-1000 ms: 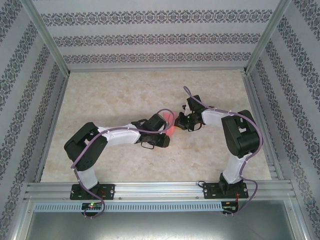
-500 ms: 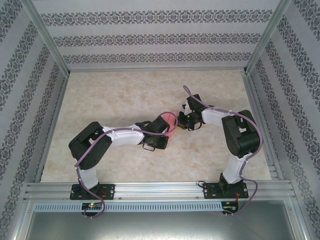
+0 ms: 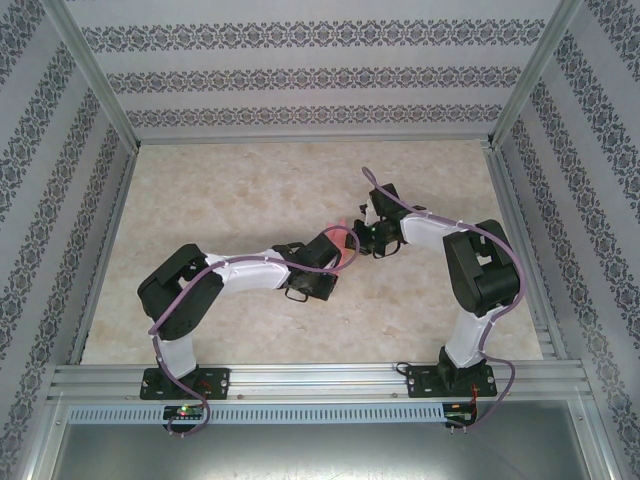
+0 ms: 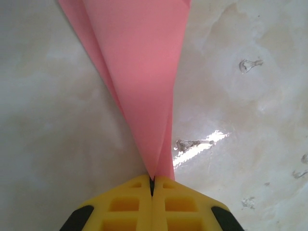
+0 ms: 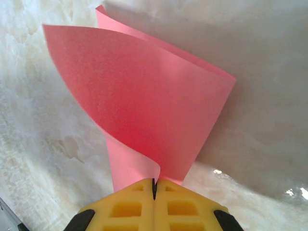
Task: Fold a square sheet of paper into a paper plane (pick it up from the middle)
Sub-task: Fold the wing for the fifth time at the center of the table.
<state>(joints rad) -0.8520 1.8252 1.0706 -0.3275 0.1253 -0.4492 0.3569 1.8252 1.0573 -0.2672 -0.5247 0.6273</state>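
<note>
The square sheet of paper [image 3: 347, 247] is pink-red and hangs bent double between my two grippers, near the middle of the table. My left gripper [image 3: 338, 250] is shut on it. In the left wrist view the paper [image 4: 139, 72] narrows to a point pinched between the yellow fingertips [image 4: 152, 182]. My right gripper [image 3: 362, 238] is also shut on the sheet. In the right wrist view the paper [image 5: 144, 106] curls over in a loose loop, its lower edge clamped between the jaws [image 5: 154, 183]. The two grippers are close together, almost facing each other.
The table [image 3: 230, 190] has a pale marbled top with small marks [image 4: 248, 64]. An aluminium frame rail [image 3: 300, 378] runs along the near edge, with posts [image 3: 95, 85] at the sides. Patterned walls [image 3: 320, 70] close in the back and both sides.
My left gripper has shut on the paper and moved down slightly. Less of the pink sheet shows from above. The right gripper has shifted slightly.
</note>
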